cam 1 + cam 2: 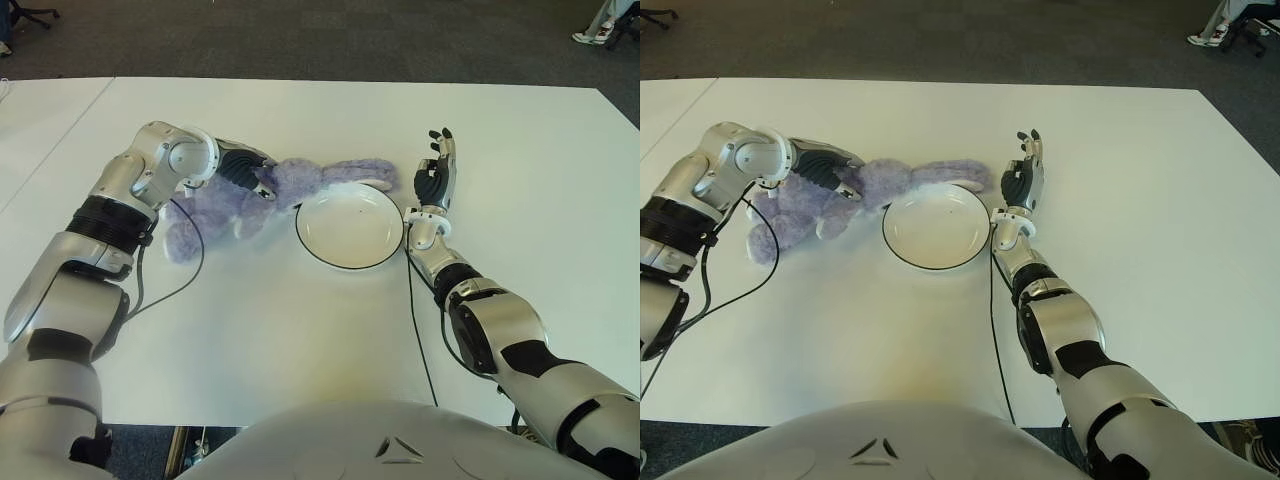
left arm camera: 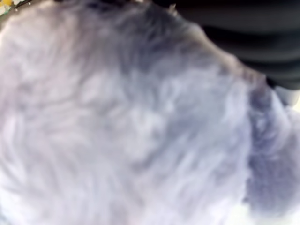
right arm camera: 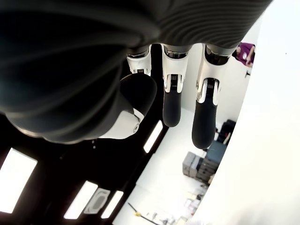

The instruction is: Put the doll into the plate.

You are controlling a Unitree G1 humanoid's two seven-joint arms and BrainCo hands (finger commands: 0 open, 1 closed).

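Observation:
A fluffy purple bunny doll (image 1: pixel 300 180) lies on the white table (image 1: pixel 300 330), its long ears reaching along the far rim of the plate. The white plate (image 1: pixel 350 228) with a dark rim sits empty just right of the doll. My left hand (image 1: pixel 250 172) is on the doll's body, fingers curled into the fur; purple fur (image 2: pixel 140 131) fills the left wrist view. My right hand (image 1: pixel 437 170) stands upright just right of the plate, fingers (image 3: pixel 171 103) straight, nothing in it.
Black cables run from each wrist across the table, one looping left of the doll (image 1: pixel 195 260), one trailing from the plate toward me (image 1: pixel 420 330). Grey carpet lies beyond the far table edge, with a person's shoes (image 1: pixel 598 33) at the far right.

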